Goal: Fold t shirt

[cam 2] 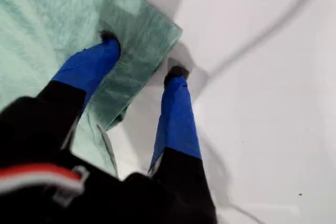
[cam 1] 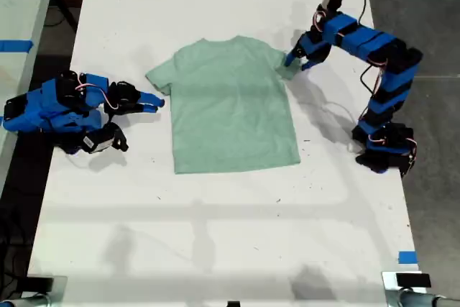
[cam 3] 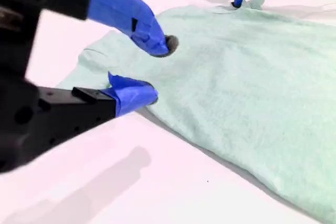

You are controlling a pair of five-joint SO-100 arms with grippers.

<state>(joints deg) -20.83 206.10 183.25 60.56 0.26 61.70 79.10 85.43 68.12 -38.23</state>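
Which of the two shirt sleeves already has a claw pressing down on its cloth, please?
The sleeve at the exterior view's right: my first claw straddles its edge, one finger on the cloth. My second claw hangs open beside the other sleeve.

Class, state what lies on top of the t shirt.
One open fingertip of my first gripper presses on a sleeve of the t shirt; the cloth beneath it is hidden. Nothing else rests on it.
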